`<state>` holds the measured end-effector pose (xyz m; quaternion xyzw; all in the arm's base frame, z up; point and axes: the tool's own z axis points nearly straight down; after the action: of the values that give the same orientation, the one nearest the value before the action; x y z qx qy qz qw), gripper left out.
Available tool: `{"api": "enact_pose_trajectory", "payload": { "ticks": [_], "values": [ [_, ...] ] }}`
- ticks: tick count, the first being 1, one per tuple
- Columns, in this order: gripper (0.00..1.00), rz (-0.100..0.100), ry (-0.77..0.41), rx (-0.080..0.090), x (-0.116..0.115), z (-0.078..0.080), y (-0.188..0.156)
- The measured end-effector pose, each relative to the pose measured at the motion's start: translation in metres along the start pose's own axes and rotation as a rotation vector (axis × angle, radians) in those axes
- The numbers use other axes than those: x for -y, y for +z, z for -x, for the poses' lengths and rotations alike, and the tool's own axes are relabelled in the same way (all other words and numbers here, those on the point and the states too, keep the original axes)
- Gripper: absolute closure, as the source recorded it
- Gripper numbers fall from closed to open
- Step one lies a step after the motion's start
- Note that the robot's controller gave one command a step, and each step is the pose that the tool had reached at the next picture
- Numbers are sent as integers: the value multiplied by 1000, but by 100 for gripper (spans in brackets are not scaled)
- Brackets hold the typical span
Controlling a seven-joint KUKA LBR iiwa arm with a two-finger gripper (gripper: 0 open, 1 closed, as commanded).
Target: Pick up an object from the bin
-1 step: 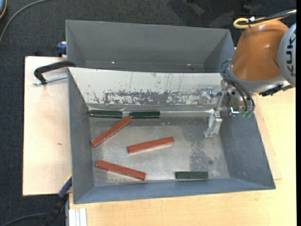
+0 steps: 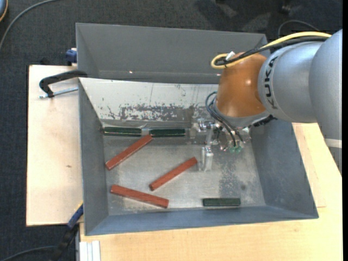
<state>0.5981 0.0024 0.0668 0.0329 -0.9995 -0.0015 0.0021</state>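
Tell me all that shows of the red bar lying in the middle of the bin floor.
The middle red bar is a long, slim, brownish-red strip with square ends, matt like wood or plastic. It lies flat on the bin floor, slanted, its right end beside the hand, apart from the other bars.

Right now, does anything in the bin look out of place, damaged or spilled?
Nothing stands out. The red-brown bars and dark green bars lie flat at different angles, none broken. The gripper hangs by the right end of the middle red-brown bar.
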Motion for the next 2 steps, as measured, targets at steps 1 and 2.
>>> {"api": "enact_pose_trajectory", "payload": {
  "ticks": [1,2],
  "values": [
    [0,0,-146,1,-54,-60,-3],
    [100,-2,-143,5,-52,-59,-4]
  ]
}}
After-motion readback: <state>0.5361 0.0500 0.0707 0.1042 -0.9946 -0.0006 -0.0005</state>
